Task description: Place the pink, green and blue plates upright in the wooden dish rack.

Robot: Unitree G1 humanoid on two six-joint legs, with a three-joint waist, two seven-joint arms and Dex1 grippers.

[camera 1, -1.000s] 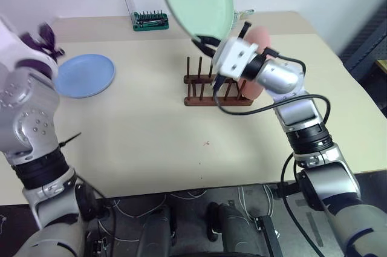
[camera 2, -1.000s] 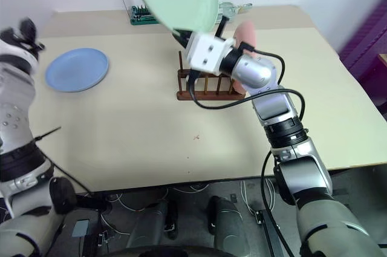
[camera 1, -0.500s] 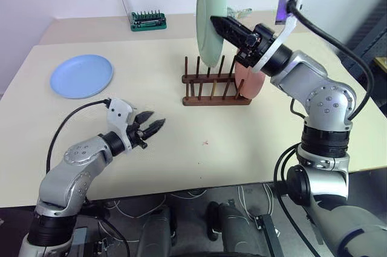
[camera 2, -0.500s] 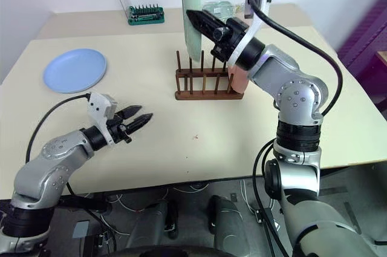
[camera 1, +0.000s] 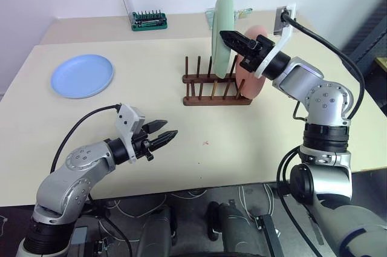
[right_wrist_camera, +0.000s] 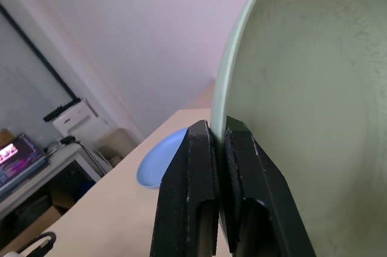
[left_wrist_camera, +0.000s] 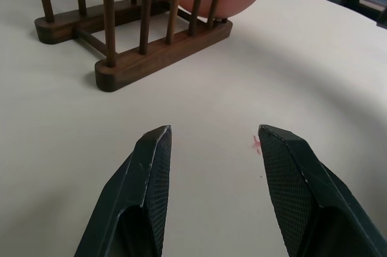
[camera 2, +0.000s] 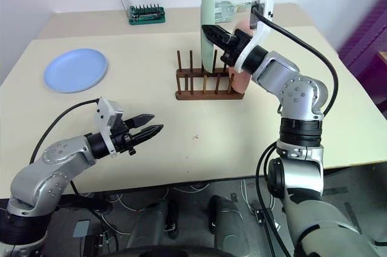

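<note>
Right pincer (camera 1: 226, 37) clamps green plate (camera 1: 221, 34) upright over rack (camera 1: 216, 91); pink plate (camera 1: 251, 79) slotted.

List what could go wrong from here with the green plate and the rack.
1. The right gripper pinches only the rim of the green plate, held on edge over the wooden dish rack; it could twist or slip in that thin grip.
2. The pink plate already stands in the end slot; the green plate, coming down beside it, might knock it.
3. The rack is light and unanchored; a plate catching a peg may shove or tip it.
</note>
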